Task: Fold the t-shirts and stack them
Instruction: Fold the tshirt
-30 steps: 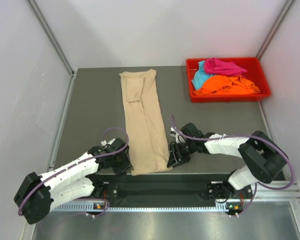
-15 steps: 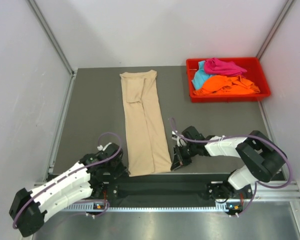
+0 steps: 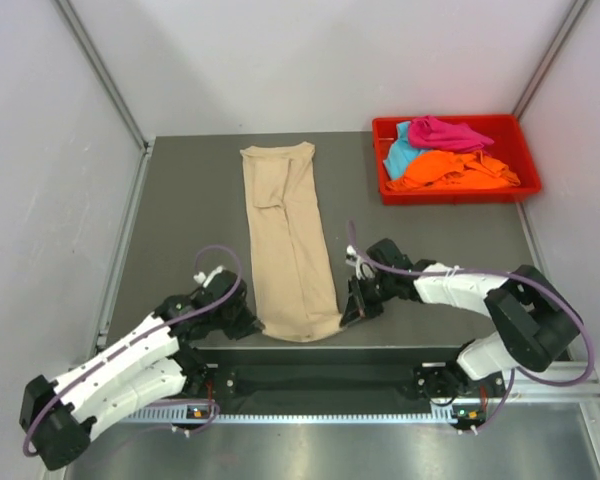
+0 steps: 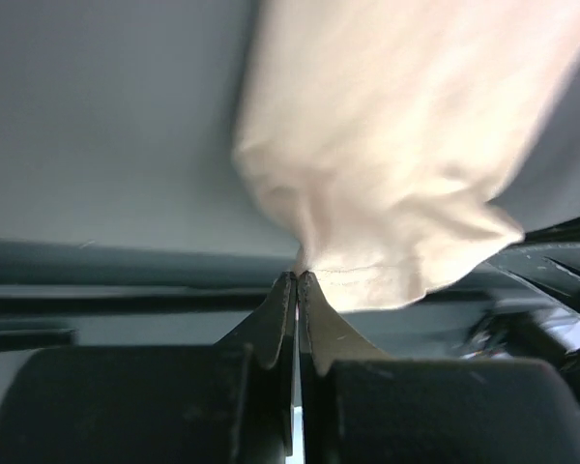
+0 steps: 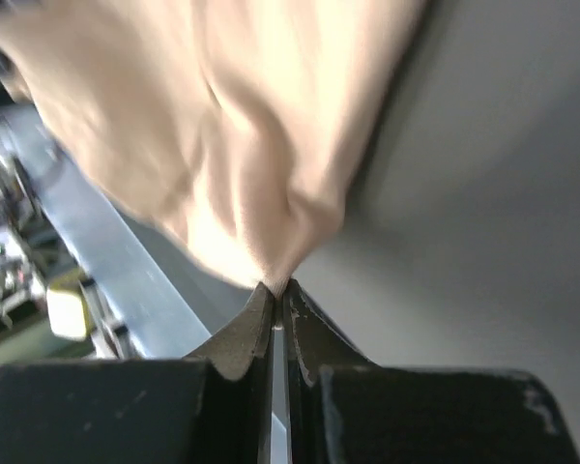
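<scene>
A beige t-shirt, folded into a long narrow strip, lies down the middle of the table. My left gripper is shut on its near left corner, and the left wrist view shows beige cloth pinched at the fingertips. At the near right corner my right gripper is shut on the same shirt, cloth bunching above its fingertips. The near hem is lifted and puckered between the two grippers. An orange t-shirt, a magenta-pink t-shirt and a teal-blue t-shirt lie heaped in the tray.
The red plastic tray stands at the back right of the table. White walls close in the left, back and right sides. The table's near edge runs just in front of both grippers, with the arm bases below it.
Both grippers have closed on the near corners of the beige shirt. The near hem has drawn in and lifted slightly, its corners pulled toward each other.
</scene>
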You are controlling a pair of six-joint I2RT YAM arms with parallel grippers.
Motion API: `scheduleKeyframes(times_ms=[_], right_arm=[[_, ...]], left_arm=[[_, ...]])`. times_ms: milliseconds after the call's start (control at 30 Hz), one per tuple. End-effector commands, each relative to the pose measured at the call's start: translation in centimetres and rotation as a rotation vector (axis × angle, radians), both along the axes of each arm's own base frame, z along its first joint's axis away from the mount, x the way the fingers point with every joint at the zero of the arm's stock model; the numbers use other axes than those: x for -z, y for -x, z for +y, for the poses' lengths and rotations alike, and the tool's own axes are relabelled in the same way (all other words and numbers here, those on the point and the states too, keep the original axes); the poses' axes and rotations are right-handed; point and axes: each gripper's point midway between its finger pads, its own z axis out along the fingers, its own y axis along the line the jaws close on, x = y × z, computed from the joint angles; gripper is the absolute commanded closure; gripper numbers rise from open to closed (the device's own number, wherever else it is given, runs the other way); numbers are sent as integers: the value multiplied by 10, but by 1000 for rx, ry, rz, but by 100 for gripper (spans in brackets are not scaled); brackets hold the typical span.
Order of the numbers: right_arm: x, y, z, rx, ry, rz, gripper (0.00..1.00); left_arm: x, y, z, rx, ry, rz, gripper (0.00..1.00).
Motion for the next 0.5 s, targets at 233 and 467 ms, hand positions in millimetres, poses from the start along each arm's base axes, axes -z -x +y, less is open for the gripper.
scheduleKeyframes(times_ms=[233, 467], right_arm=[[-83, -183, 41, 134, -74, -196, 100], [-89, -283, 60, 178, -87, -181, 100]], left_arm=[[-47, -170, 16, -129, -80, -136, 100], [-40, -265, 34, -103, -69, -119, 100]])
